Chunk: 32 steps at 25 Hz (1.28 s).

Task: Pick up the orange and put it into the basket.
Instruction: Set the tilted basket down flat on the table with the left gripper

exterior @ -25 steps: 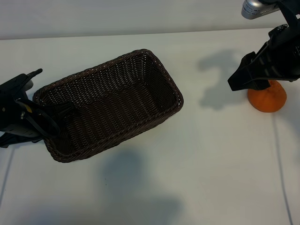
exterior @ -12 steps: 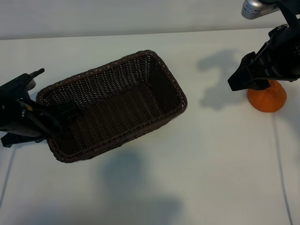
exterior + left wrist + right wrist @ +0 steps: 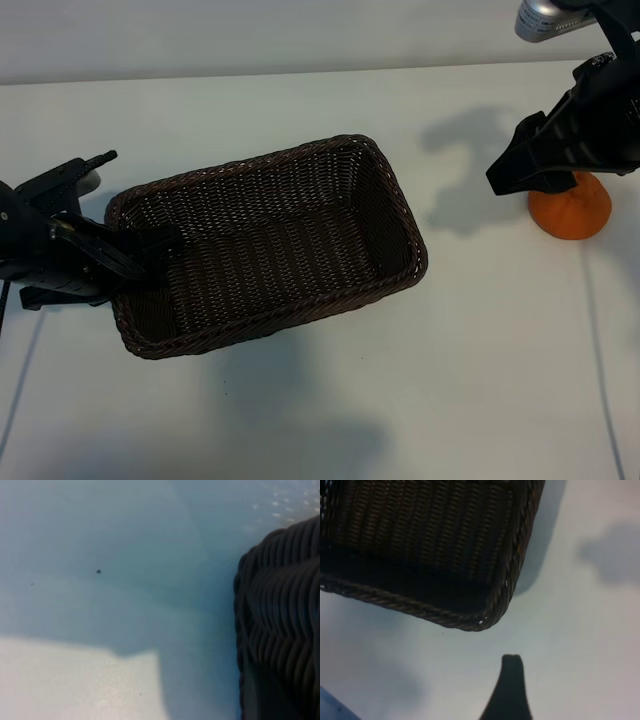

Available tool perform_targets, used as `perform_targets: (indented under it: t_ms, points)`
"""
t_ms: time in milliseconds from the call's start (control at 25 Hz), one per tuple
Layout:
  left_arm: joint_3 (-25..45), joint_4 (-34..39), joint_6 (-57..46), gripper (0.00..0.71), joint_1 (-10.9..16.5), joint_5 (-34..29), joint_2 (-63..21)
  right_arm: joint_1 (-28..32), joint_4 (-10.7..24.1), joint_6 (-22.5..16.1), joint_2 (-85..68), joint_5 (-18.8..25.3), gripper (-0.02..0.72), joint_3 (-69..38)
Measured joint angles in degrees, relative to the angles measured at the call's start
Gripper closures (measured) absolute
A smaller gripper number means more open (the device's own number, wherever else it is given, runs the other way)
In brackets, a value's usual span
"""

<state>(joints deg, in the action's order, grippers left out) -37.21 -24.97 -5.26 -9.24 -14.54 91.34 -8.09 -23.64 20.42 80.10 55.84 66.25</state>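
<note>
Looks like a robot lab or test bench: bare white surface (image 3: pixel 330 420), plain pale wall behind, two black robot arms flanking a lone wicker basket (image 3: pixel 400 215).

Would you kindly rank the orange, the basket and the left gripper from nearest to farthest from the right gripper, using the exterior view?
1. The orange: just under and behind the right gripper, at the table's right edge.
2. The basket: mid-table, its near corner left of that gripper.
3. The left gripper: far left, gripping the basket's far end wall.
</note>
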Motion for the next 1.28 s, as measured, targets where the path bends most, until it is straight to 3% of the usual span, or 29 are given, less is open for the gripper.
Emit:
perform_targets:
  t_ms: [160,560,800,1280]
  points:
    - [0.31,0.46,0.64,0.569,0.68,-0.61,-2.6,0.0,0.05,0.0,0.0,0.34,0.108,0.0]
    - [0.5,0.96,3.69,0.57,10.84,-6.26,-13.79,0.0,0.05,0.0,0.0,0.51,0.108,0.0]
    - [-2.12,1.1,5.7,0.57,11.35,-10.03,-15.67,0.0,0.05,0.0,0.0,0.51,0.108,0.0]
    - [-15.86,1.24,11.5,0.57,11.35,-21.02,-12.49,0.0,0.05,0.0,0.0,0.51,0.108,0.0]
